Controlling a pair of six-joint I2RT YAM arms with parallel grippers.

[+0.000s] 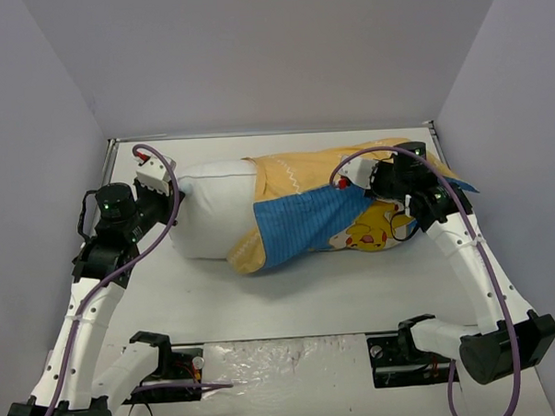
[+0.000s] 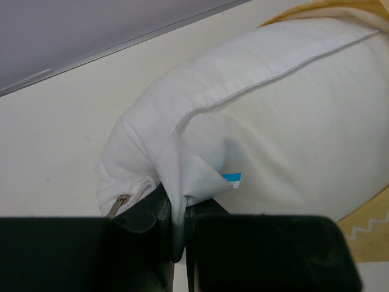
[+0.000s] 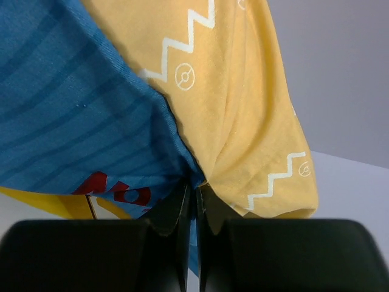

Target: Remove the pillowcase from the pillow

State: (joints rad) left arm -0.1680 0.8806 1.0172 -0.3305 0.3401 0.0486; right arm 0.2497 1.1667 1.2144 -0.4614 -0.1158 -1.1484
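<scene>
Two bits of marking sit right at your fingertips; just above the left gripper (image 2: 179, 210) a small blue tag (image 2: 231, 180) pokes from the corner seam of the pillow (image 2: 273, 121), its print too small to read; just above the right gripper (image 3: 196, 198) red letters (image 3: 118, 190) edged in white cross the blue stripes of the pillowcase (image 3: 73, 103), cut off so that you cannot read a word; the mustard side beside them bears white zigzags and a small ball emblem (image 3: 184, 76). Your left fingers are closed tight on a pinch of the pillow's white corner, a metal zip pull (image 2: 120, 202) just to their left; your right fingers are closed tight on a fold of the pillowcase where blue meets yellow.

From the bases at the near edge of the table (image 1: 309, 289), your left arm (image 1: 88, 299) rises along the left side and bends inward to the pillow's left end; your right arm (image 1: 473, 255) rises along the right side and folds back over the pillowcase's right end. The pillow lies lengthwise across the far half of the table; its left half is bare, its right half sits inside the pillowcase; a yellow Pikachu (image 1: 375, 227) shows beside the right arm.
</scene>
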